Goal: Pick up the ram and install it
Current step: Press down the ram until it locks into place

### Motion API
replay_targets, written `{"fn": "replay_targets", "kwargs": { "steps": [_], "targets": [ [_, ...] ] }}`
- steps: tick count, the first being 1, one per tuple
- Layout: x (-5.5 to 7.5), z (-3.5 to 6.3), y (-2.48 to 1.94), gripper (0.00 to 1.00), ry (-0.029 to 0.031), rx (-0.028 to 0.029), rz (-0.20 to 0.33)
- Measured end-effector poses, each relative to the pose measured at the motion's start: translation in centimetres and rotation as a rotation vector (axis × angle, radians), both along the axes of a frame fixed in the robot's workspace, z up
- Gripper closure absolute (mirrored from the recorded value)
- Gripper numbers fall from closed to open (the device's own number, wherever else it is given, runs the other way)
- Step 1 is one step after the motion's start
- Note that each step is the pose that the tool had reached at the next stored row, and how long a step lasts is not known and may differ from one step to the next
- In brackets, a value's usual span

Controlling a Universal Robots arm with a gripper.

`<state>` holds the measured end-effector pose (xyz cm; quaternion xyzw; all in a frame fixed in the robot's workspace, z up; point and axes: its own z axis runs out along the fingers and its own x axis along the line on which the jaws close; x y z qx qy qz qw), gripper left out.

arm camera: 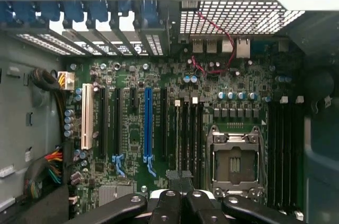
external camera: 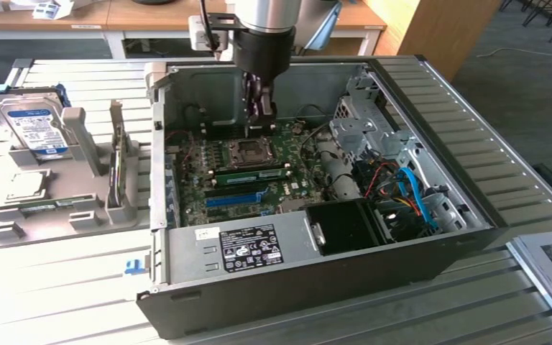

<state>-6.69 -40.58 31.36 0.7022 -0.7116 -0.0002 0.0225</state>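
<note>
Ram [external camera: 248, 175], a thin green stick, sits in a slot just near the processor socket [external camera: 248, 152]. It is likely light, stiff and fragile, so best held by its edges. The gripper [external camera: 258, 123] hangs just beyond, its fingers together and holding nothing visible.

I work in what looks like a lab or tech workshop. An open PC case [external camera: 324, 208] sits on my slatted metal counter [external camera: 506, 136], motherboard [arm camera: 175, 123] bared, beside a grey fixture [external camera: 75, 194] holding a hard drive [external camera: 34, 129]. Behind stand wooden desks [external camera: 161, 16], with grey carpet [external camera: 535, 79] on the floor.
</note>
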Motion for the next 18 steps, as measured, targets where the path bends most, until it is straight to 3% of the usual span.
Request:
{"fn": "replay_targets", "kwargs": {
  "steps": [9,18],
  "targets": [
    [0.6,0.05,0.01,0.9,0.0005,-0.0001,0.0],
    [0.6,1.62,0.0,0.9,0.0004,0.0,0.0]
  ]
}}
